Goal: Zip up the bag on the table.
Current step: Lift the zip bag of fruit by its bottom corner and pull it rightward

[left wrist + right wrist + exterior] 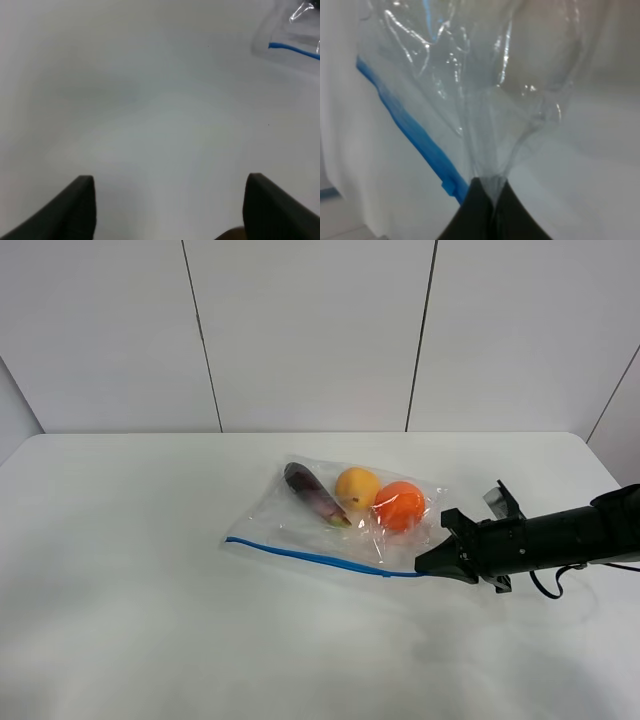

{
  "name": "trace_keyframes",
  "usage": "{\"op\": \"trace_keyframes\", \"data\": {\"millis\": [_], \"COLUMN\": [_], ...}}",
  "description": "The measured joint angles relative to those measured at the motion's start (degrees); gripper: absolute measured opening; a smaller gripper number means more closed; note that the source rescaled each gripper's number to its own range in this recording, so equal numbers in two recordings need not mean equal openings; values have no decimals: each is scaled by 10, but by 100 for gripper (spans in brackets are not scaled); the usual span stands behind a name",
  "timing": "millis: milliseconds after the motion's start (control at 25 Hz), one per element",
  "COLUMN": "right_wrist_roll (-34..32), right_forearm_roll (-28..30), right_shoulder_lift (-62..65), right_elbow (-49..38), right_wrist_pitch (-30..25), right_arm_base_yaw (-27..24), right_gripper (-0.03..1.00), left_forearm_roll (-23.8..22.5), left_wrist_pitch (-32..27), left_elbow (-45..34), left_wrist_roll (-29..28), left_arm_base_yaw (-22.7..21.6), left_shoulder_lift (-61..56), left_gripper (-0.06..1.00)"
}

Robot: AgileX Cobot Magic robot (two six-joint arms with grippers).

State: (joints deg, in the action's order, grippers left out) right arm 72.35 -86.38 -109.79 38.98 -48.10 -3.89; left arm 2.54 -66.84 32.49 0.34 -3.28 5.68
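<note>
The clear crinkly bag [330, 520] lies on the white table [150, 580], holding a purple eggplant [312, 493], a yellow fruit [356, 487] and an orange [399, 506]. Its blue zipper strip [310, 556] runs along the near edge. My right gripper [422, 566] is shut on the bag's right corner at the zipper's end; in the right wrist view the fingertips [487, 197] pinch the plastic [485, 120] beside the blue strip [410, 135]. My left gripper [167, 210] is open over bare table, with the zipper's left end [292, 49] far off. The left arm is out of the exterior view.
Grey wall panels [310, 330] stand behind the table's far edge. The right arm [560, 535] stretches in from the right edge, low over the table.
</note>
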Motion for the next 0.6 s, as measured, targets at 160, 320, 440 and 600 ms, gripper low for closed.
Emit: {"op": "trace_keyframes", "data": {"millis": [160,320,440,600], "right_wrist_roll": [16,28,40,47], "right_forearm_roll": [-15,-29,-36,-40], "right_shoulder_lift": [0,0,1,27], "right_elbow": [0,0,0,0], "right_wrist_pitch": [-28,-55,-78,-91], "right_arm_base_yaw": [0,0,0,0], "right_gripper": [0,0,0,0], "left_forearm_roll": [0,0,0,0], "left_wrist_pitch": [0,0,0,0], "left_elbow": [0,0,0,0], "left_wrist_roll": [0,0,0,0], "left_arm_base_yaw": [0,0,0,0], "left_shoulder_lift": [0,0,0,0], "left_gripper": [82,82,82,82]}}
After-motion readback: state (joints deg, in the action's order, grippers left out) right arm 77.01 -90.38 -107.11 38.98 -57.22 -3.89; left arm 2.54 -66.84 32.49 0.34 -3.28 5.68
